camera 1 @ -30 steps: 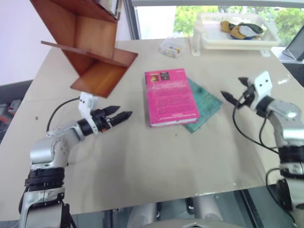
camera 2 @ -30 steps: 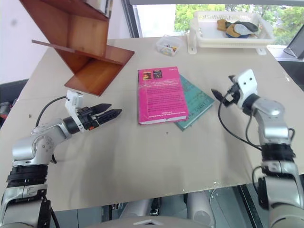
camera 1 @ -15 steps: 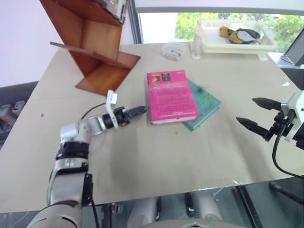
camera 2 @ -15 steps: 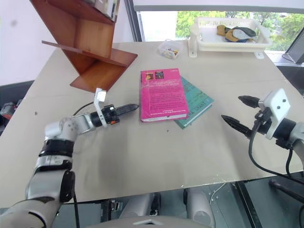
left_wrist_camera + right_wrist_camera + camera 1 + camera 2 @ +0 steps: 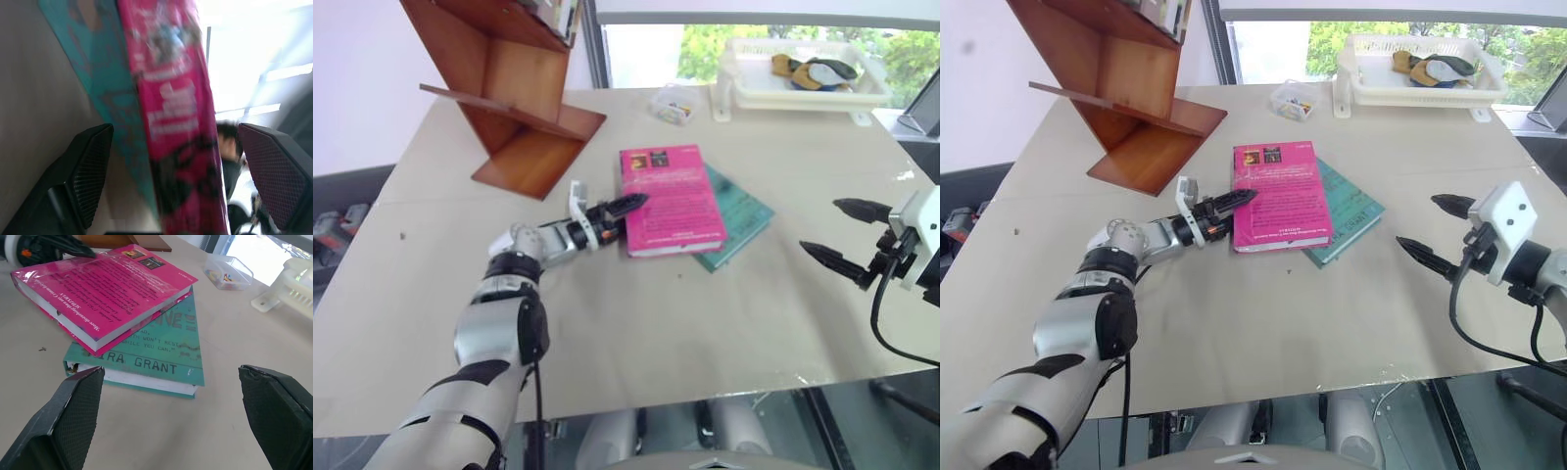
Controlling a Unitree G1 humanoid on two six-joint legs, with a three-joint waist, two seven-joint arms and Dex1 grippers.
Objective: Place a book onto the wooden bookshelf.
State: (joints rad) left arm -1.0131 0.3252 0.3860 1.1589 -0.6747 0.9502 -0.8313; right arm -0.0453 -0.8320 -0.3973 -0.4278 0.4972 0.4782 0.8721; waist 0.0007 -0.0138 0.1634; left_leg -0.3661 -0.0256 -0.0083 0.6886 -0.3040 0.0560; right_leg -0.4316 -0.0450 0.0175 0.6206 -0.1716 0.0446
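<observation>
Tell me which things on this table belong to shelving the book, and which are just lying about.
Part of the job:
- pink book, lying on the teal one
- wooden bookshelf, at the table's far left
- left hand, open, at the pink book's spine edge

Just lying about:
- teal book, under the pink one
- white tray by the window
- small clear box

On the cover of the teal-green paperback book (image 5: 161,352) lying under the bright pink paperback book (image 5: 105,293), large dark letters near the lower edge read "RA GRANT"; a line above them reads "WON'T REST"; further letters are covered. The fine print across the pink cover is too small to read
</observation>
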